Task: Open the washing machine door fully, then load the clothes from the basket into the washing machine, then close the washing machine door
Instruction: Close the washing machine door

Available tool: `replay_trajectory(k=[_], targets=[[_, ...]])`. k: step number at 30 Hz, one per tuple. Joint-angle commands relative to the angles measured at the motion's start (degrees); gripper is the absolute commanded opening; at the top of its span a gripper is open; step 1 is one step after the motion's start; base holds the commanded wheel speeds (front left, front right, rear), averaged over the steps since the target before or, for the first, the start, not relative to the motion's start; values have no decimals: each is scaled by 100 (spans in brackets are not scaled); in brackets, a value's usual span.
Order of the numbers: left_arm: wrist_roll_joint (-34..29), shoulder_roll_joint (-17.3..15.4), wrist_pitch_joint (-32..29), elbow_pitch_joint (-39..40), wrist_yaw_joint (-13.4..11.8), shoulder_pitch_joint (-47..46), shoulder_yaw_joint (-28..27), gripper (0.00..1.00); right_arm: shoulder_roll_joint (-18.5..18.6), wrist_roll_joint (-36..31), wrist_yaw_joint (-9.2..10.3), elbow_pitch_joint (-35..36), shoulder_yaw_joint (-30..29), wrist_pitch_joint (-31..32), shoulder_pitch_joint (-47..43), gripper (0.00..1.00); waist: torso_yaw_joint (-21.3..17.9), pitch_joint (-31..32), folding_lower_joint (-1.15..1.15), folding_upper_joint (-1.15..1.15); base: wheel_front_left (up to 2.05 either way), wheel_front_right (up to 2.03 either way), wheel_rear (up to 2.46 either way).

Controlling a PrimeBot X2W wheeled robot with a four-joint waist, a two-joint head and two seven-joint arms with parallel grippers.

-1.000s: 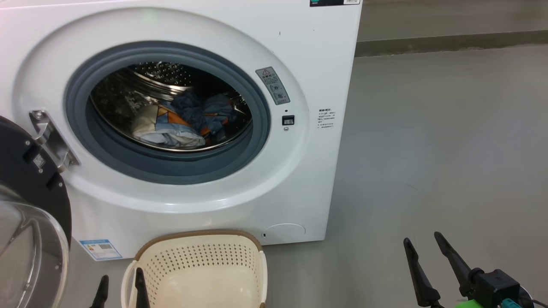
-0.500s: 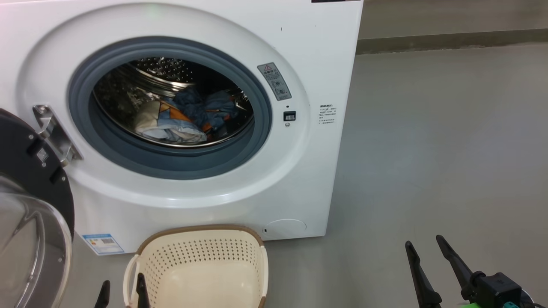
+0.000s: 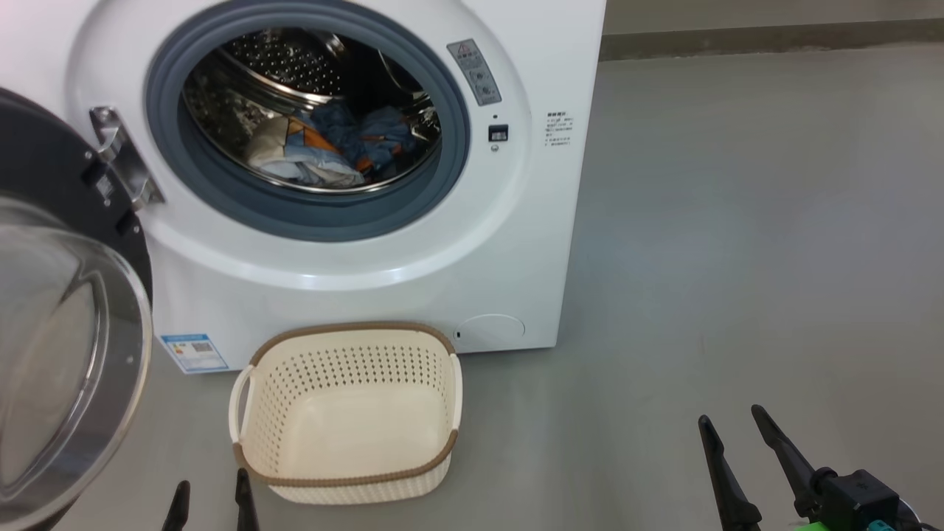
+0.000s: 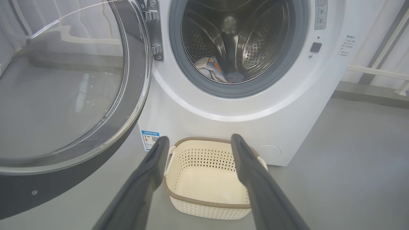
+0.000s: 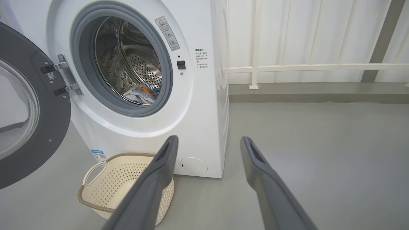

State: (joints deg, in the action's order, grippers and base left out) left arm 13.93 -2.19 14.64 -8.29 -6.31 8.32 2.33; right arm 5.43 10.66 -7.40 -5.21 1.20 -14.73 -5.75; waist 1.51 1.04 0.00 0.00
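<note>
- The left gripper (image 3: 210, 483) hangs low at the near left, its two dark fingers spread wide apart and holding nothing, the tips just short of the basket's near left corner.
- The right gripper (image 3: 729, 414) hangs at the near right over bare grey floor (image 3: 700, 258), fingers likewise spread and holding nothing, well apart from everything else.
- The basket (image 3: 354, 365) stands upright on the floor just in front of the washing machine (image 3: 516, 243), towards its left half; its bare cream bottom shows.
- The washing machine door (image 3: 66, 317) is swung wide open to the left, glass bowl bulging towards me, hanging from the metal hinge (image 3: 122, 158) on the left of the opening.
- A small blue sticker (image 3: 194, 352) sits low on the machine's front, just behind the basket's left handle.
- The grey-blue rubber seal (image 3: 310, 217) rings the open mouth.
- The clothes (image 3: 324, 147) lie in a loose heap at the bottom of the steel drum (image 3: 295, 66): blue cloth, an orange patch, some cream-white.
</note>
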Motion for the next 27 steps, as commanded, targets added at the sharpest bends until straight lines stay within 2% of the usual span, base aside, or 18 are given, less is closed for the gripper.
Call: replay_trajectory(k=[1, 8, 15, 21, 27], targets=[[-58, -69, 36, 159, -37, -176, -188, 100, 44, -21, -9, 154, 120, -27, 148, 100, 8, -12, 0, 0, -149, 149, 0], [-40, -69, 36, 124, -45, -210, -161, 100, 23, -26, -9, 149, 120, -27, 169, 100, 53, -32, 0, 0, -95, 95, 0], [-52, -69, 36, 147, -39, -260, -138, 100, 4, -44, -9, 161, 113, -27, 176, 100, 285, -55, 0, 0, -5, 5, 0], [-93, -69, 36, 261, -37, -306, -190, 100, 55, -51, -9, 169, 216, -27, 275, 100, 675, -102, 0, 0, 0, 0, 0], [-47, -69, 36, 320, -78, -322, -191, 100, 128, -42, -9, 156, 258, -27, 394, 100, 1257, -138, 0, 0, 0, 0, 0]])
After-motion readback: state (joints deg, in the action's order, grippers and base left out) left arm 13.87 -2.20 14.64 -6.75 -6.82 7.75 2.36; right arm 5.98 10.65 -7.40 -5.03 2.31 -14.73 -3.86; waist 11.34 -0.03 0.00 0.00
